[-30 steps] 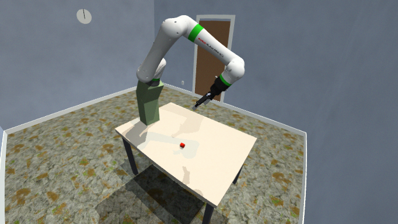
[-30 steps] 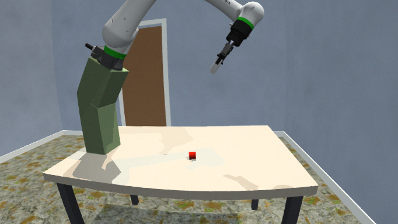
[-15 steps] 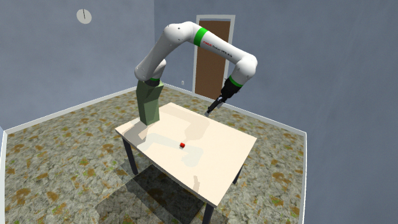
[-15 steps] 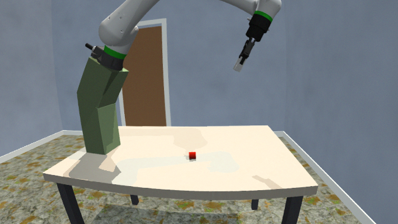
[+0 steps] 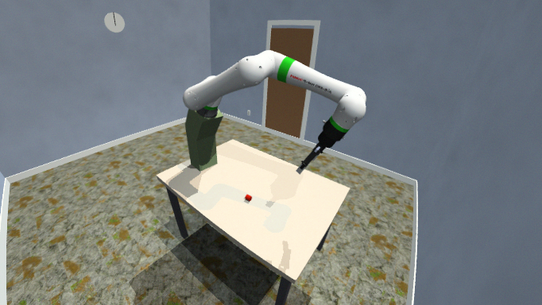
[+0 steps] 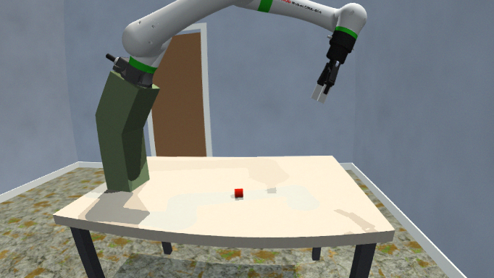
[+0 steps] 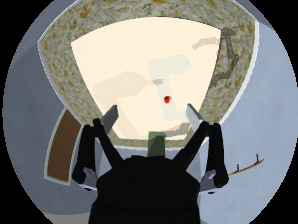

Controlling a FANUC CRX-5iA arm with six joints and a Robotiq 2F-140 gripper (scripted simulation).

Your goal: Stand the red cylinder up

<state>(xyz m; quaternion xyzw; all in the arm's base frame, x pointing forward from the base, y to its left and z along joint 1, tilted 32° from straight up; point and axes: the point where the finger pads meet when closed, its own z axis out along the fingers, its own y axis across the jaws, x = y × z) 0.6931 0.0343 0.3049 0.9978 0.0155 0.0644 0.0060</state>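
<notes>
The red short cylinder point(image 5: 248, 197) sits near the middle of the cream table top point(image 5: 254, 198). It also shows in the exterior view point(image 6: 238, 192) and as a small red dot in the wrist view point(image 7: 166, 99). I cannot tell whether it lies on its side or stands on its end. My gripper point(image 5: 302, 167) hangs high above the table's far right part, well away from the cylinder. It also shows in the exterior view point(image 6: 320, 95). In the wrist view its fingers are spread wide with nothing between them.
The arm's green pedestal point(image 5: 202, 139) stands at the middle of the table's left edge. A brown door point(image 5: 288, 79) is in the back wall. The table edges drop to a patterned floor on all sides.
</notes>
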